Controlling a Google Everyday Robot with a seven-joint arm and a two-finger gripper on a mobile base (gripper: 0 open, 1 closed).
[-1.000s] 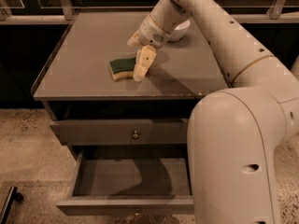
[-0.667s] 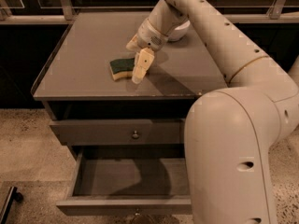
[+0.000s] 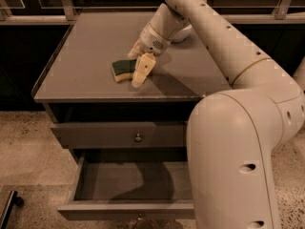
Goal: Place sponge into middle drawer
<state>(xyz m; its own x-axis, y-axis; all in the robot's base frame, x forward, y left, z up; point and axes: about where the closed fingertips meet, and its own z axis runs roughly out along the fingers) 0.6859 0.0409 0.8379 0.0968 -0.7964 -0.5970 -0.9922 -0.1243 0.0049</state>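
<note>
The sponge [image 3: 122,69], dark green over pale yellow, lies on the grey tabletop [image 3: 86,51] near its front edge. My gripper [image 3: 138,61] is down at the tabletop at the sponge's right end. Its jaws stand apart; the near finger [image 3: 142,70] is down in front of the sponge's right end, and the far finger sits behind it. The sponge lies flat and is not lifted. The middle drawer [image 3: 125,209] below is pulled out, and its flat tray is bare.
The upper drawer [image 3: 95,135] with a round knob [image 3: 138,138] is closed under the tabletop. My large white arm [image 3: 238,142] covers the cabinet's right side and part of the open drawer. A speckled floor [image 3: 24,147] lies to the left.
The gripper has stayed by the sponge's right end with only a slight shift. The sponge has not moved.
</note>
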